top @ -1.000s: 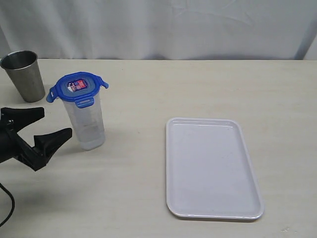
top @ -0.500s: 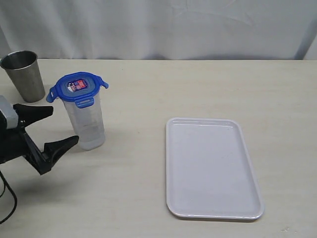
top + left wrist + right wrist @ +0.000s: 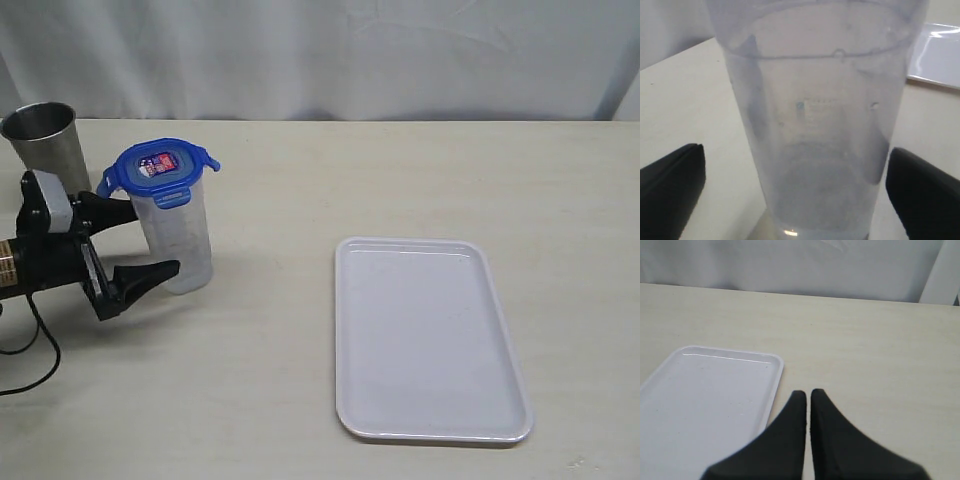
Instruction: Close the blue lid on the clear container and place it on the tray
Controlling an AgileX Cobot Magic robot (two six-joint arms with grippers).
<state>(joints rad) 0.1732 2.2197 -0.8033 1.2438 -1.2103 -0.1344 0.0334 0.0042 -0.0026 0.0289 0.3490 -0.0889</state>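
The tray (image 3: 430,340) lay flat on the table, right of centre. Well apart on its left, the clear container (image 3: 178,240) stood upright on the tabletop, the left gripper (image 3: 152,240) spread wide on either side of its lower half. The blue lid (image 3: 160,165) sat on its rim. The right gripper (image 3: 807,395) was clenched empty
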